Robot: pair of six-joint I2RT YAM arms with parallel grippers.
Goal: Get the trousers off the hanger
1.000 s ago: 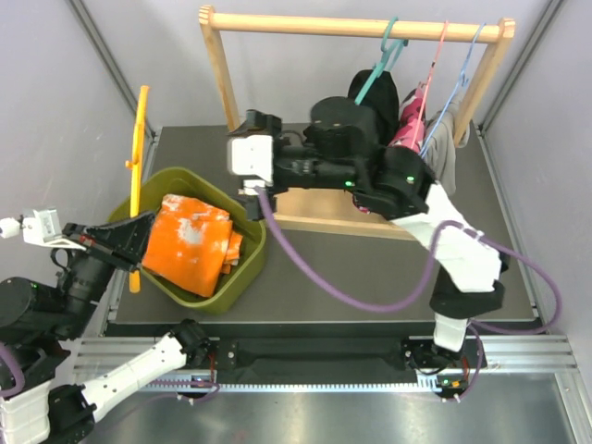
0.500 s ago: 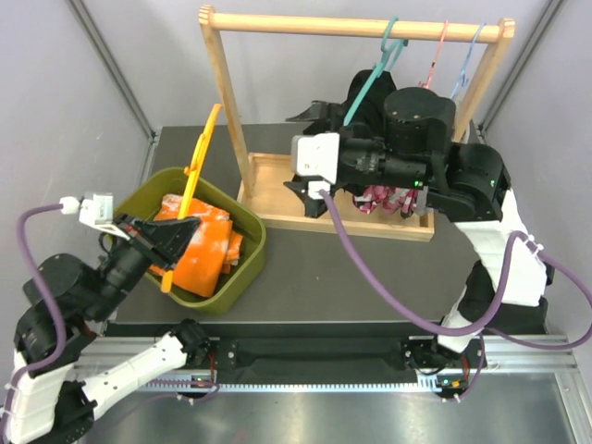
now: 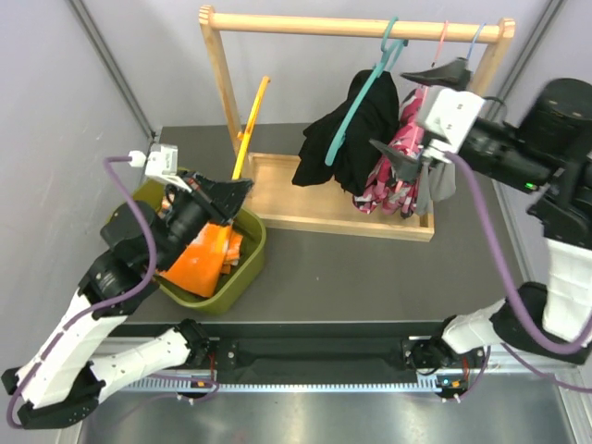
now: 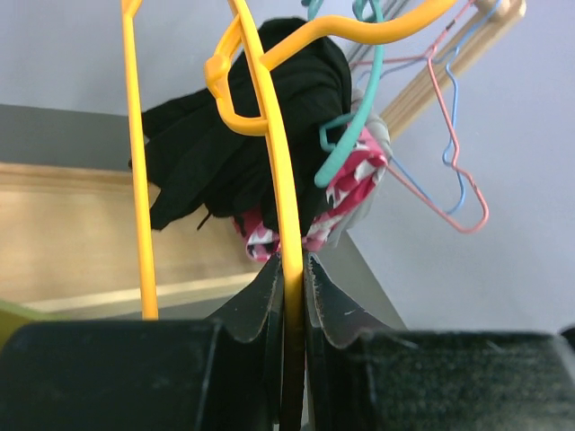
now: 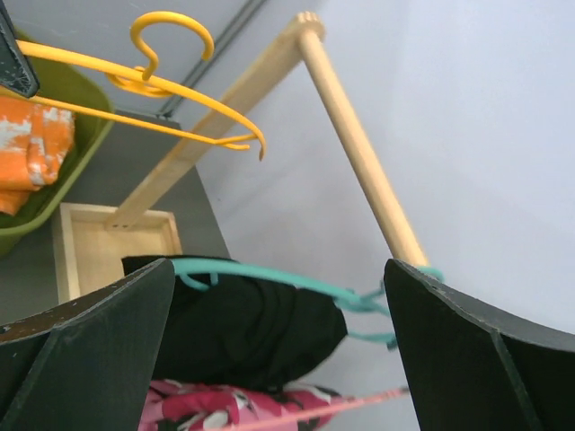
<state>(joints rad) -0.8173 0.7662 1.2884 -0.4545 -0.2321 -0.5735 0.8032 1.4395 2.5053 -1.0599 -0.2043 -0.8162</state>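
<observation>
Left gripper [image 4: 289, 269] pinches the yellow hanger [image 3: 250, 125] tight between its 2 fingers, above the green bin [image 3: 239, 285]; orange trousers [image 3: 205, 257] lie crumpled in that bin. Wooden rack [image 3: 351, 26] carries a black garment [image 3: 365, 129] on a teal hanger [image 3: 363, 92]. Right gripper [image 5: 278, 269] spread wide, holding nothing, near the black garment.
</observation>
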